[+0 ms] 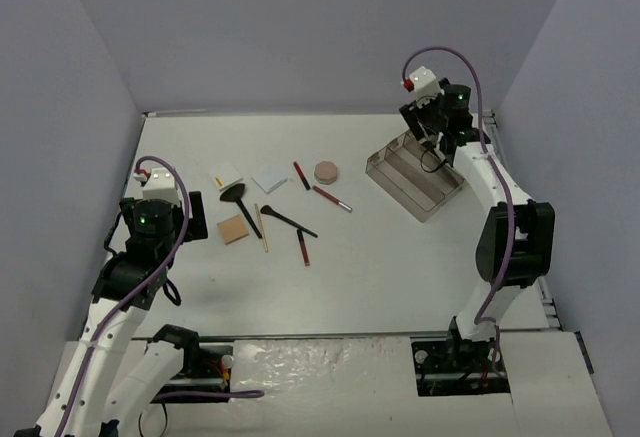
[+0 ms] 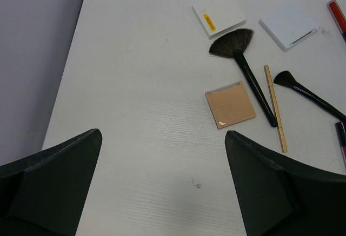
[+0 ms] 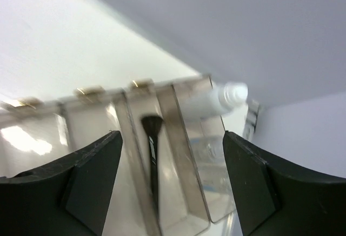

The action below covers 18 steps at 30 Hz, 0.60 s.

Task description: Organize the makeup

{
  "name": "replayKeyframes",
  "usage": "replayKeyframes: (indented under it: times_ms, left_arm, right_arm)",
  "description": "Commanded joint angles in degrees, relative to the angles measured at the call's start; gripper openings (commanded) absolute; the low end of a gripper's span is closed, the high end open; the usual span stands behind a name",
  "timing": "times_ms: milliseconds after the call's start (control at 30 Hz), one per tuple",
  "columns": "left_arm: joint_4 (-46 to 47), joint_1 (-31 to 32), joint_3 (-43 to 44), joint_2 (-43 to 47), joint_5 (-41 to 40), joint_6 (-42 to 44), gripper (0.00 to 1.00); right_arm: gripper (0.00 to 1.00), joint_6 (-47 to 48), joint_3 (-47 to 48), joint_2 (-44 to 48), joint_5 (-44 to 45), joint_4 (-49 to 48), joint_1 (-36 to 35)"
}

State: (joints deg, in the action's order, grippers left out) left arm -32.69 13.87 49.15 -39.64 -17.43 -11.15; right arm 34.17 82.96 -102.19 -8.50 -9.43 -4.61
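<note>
Right end effector [image 3: 171, 157] apart over tray [image 3: 179, 109], black brush [image 3: 153, 136] below between its fingers [image 3: 81, 184], left end effector [image 2: 162, 184] apart

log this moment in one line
left claw open over table | right claw open over tray | in tray: brush, bottle | loose: fan brush, tan pad, compact

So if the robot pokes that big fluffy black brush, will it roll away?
Maybe a little. The brush has a slim, round-looking handle that could roll, but its wide fanned bristles would probably stop it quickly. Those bristles look soft, so they'd likely bend, while the handle seems stiff.
</note>
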Motion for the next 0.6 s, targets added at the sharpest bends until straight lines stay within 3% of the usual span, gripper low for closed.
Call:
replayKeyframes:
  times_ms: [0, 200, 367, 567]
  left_arm:
    - [3.15, -0.43, 1.56, 0.08, -0.82, -0.19, 0.97]
    - [2.98, -0.50, 1.39, -0.09, -1.45, -0.44, 0.97]
    - [2.90, -0.60, 1.30, -0.43, -1.98, -0.54, 0.97]
    - [2.89, -0.60, 1.26, -0.40, -2.08, -0.45, 0.97]
  right_arm:
    - [0.75, -11.75, 0.23, 7.94, 1.44, -2.08, -10.84]
    - [0.79, -25.99, -3.17, 5.33, 10.39, -5.04, -30.16]
    - [0.79, -32.98, -3.87, -3.05, 9.18, -7.26, -38.69]
    - [0.70, -31.71, -3.55, -10.50, 1.09, -7.14, -42.49]
